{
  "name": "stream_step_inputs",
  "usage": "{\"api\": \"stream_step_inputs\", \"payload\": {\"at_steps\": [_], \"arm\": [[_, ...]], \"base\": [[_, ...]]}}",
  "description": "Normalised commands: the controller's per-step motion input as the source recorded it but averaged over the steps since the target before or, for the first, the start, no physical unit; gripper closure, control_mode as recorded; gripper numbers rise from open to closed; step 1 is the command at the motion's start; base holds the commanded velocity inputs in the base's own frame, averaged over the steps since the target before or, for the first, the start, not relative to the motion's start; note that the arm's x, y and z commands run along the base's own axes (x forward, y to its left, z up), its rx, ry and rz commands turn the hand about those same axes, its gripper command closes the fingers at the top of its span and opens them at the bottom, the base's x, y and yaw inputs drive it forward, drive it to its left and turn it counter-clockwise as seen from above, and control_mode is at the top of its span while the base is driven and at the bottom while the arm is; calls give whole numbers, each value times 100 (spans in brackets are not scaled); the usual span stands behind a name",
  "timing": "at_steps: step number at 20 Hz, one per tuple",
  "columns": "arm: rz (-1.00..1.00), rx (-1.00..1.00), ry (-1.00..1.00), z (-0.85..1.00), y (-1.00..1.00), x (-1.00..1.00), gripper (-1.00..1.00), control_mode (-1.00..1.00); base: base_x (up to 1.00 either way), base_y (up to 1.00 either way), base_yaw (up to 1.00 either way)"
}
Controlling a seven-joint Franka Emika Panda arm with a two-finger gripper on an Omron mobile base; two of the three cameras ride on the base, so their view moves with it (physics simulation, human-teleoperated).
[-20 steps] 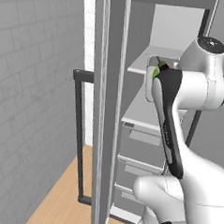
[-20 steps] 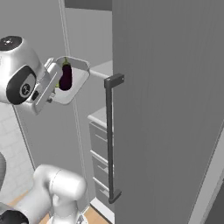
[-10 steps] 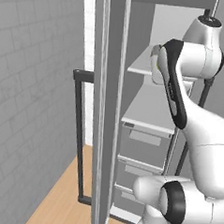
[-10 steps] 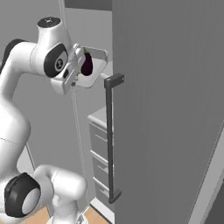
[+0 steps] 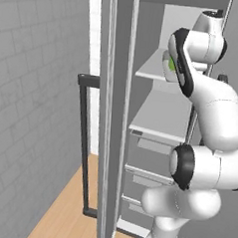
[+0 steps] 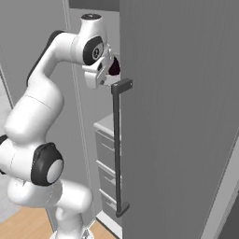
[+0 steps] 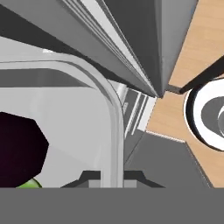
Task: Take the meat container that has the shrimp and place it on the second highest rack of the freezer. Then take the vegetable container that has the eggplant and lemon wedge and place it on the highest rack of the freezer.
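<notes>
We hold the vegetable container (image 7: 87,118) by its rim in the end effector (image 7: 109,177), with the eggplant (image 7: 19,148) and lemon wedge (image 5: 171,64) inside, level with the highest rack (image 5: 153,70) of the freezer (image 5: 116,116), which lies directly ahead.

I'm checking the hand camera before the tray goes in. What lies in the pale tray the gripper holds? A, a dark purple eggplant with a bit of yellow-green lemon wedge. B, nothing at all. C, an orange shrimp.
A: in the hand view the dark eggplant lies in the pale tray, with the lemon wedge peeking beside it.
</notes>
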Motion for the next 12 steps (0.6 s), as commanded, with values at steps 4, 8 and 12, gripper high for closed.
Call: {"api": "stream_step_inputs", "payload": {"at_steps": [4,8,12], "arm": [[0,-4,6,-18,-4,100,100,-100],[0,-5,2,-18,-5,100,100,-100],[0,0,0,-31,-32,100,100,-100]], "base": [[0,0,0],[0,0,0],[0,0,0]]}}
